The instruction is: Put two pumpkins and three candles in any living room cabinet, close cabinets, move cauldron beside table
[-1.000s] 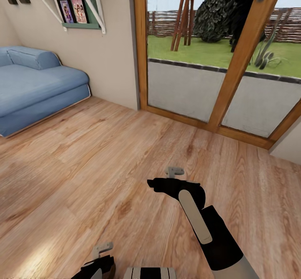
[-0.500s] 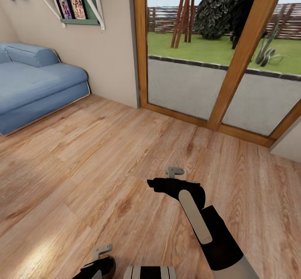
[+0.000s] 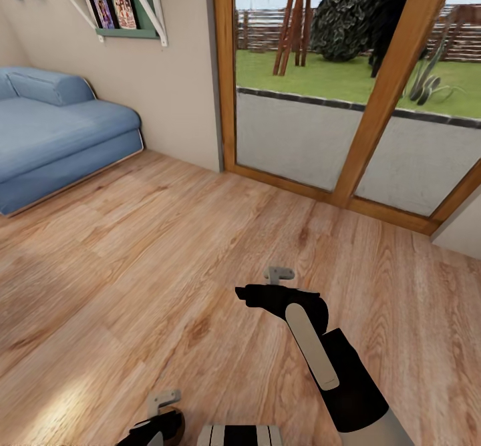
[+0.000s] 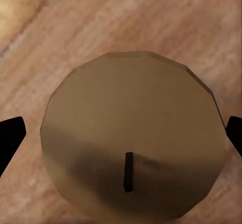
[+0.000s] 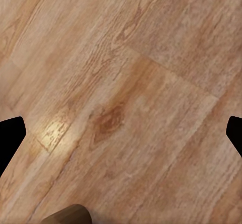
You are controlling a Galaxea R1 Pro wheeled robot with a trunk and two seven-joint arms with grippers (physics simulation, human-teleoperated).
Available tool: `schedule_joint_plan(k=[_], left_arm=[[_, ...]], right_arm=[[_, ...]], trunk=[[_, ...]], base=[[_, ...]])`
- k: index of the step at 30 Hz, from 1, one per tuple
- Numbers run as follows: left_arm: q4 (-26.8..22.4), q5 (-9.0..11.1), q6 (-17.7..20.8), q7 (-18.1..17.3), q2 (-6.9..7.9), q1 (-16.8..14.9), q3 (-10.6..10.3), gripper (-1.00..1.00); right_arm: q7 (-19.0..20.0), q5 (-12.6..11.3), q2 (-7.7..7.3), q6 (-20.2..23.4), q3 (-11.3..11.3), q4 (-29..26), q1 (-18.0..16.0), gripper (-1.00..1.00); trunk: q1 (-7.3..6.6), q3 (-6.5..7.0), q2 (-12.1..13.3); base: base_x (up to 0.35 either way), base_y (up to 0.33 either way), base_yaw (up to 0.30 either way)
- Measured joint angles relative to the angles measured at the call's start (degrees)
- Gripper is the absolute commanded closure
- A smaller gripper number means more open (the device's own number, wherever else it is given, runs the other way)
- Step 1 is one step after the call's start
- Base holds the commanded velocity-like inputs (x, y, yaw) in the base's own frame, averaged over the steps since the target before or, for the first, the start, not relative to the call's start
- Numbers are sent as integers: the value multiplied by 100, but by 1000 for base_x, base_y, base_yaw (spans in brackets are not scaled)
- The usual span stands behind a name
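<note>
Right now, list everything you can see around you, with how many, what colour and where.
candle: one, beige-tan with a dark wick, between the left hand's fingers in the left wrist view
sofa: one, blue, against the wall at the left
wall shelf: one, white brackets with green ledge, above the sofa
framed pictures: two, pinkish, on that shelf
glass doors: wood-framed, ahead and right, garden beyond
floor: light wood planks, under both arms
left hand: black fingers, bottom edge
right hand: black and grey arm, black fingers, open over bare floor
</note>
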Motion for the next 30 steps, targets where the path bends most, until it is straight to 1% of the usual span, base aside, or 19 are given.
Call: schedule_joint_plan(k=[2, 17, 18, 21, 30], left_arm=[[-7, -5, -1, -8, -15, -2, -9, -100], [7, -45, -8, 13, -52, 0, -2, -100], [8, -60, -8, 18, -52, 0, 1, -100], [6, 0, -8, 1, -54, 2, -9, -100], [5, -1, -8, 2, -54, 2, -9, -100]], right_arm=[[0, 0, 0, 0, -2, -1, 0, -100], [0, -1, 0, 0, -3, -2, 0, -100], [0, 0, 0, 0, -3, -2, 0, -100], [0, 0, 0, 0, 0, -2, 0, -100], [0, -1, 0, 0, -1, -2, 0, -100]], trunk=[[5, -44, -3], [5, -45, -3], [7, -67, -4], [16, -133, -8], [16, -134, -8]], base=[[0, 0, 0], [0, 0, 0], [0, 0, 0], [0, 0, 0], [0, 0, 0]])
